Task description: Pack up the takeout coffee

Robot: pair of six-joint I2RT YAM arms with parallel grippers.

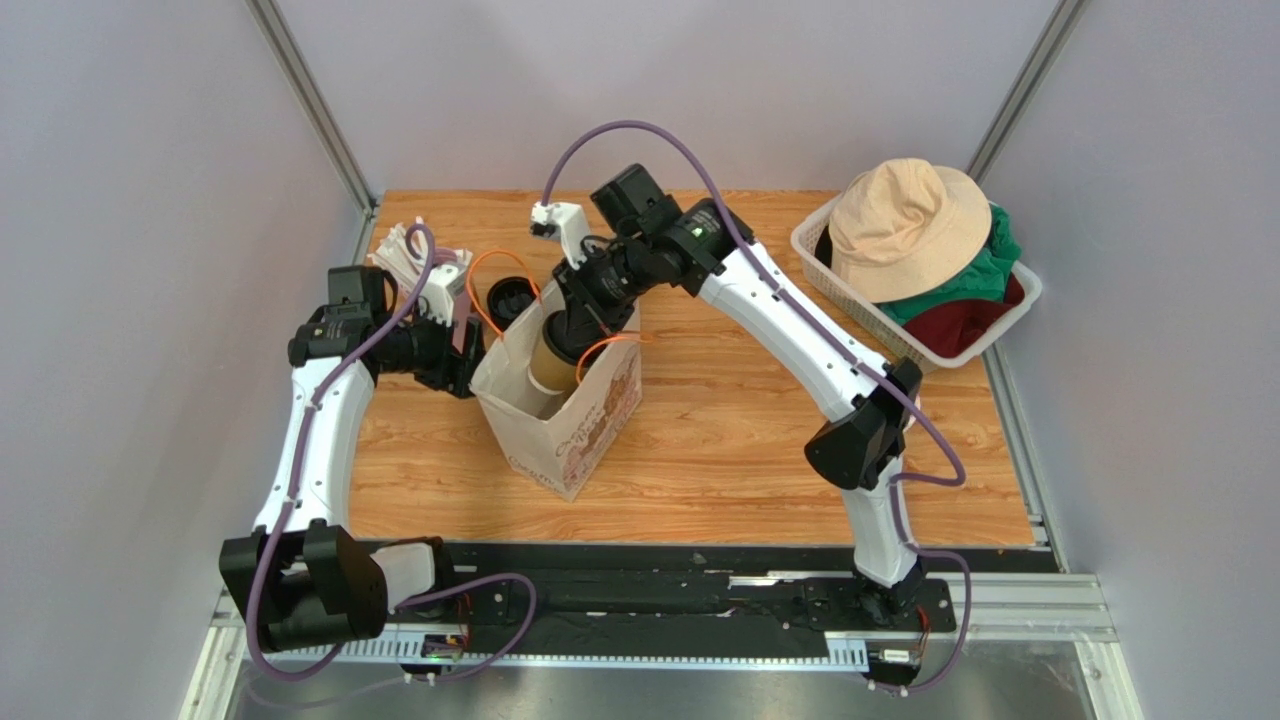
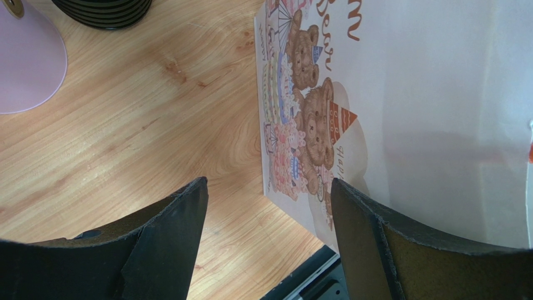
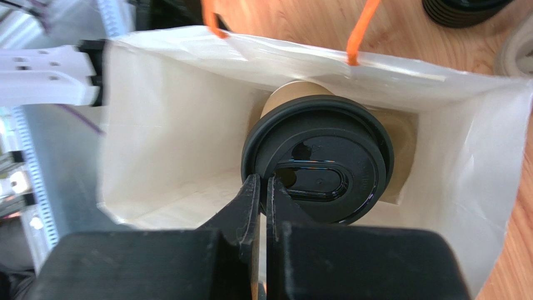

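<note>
The takeout coffee [image 1: 547,362], a brown paper cup with a black lid [image 3: 319,159], hangs tilted inside the open white paper bag [image 1: 579,428]. My right gripper [image 3: 263,181] is shut on the rim of the lid at its near right edge, and reaches down into the bag's mouth [image 1: 579,320]. The bag's inner walls [image 3: 162,125] surround the cup. My left gripper [image 2: 269,184] stands open beside the bag's bear-printed outer side [image 2: 313,112], at the bag's left [image 1: 451,356], with nothing between its fingers.
A stack of black lids [image 2: 103,12] sits on the wooden table behind the bag, also in the right wrist view [image 3: 463,9]. A white basket [image 1: 819,248] with a tan hat [image 1: 902,225] and clothes stands at the back right. A pale lilac object [image 2: 28,62] lies near the lids.
</note>
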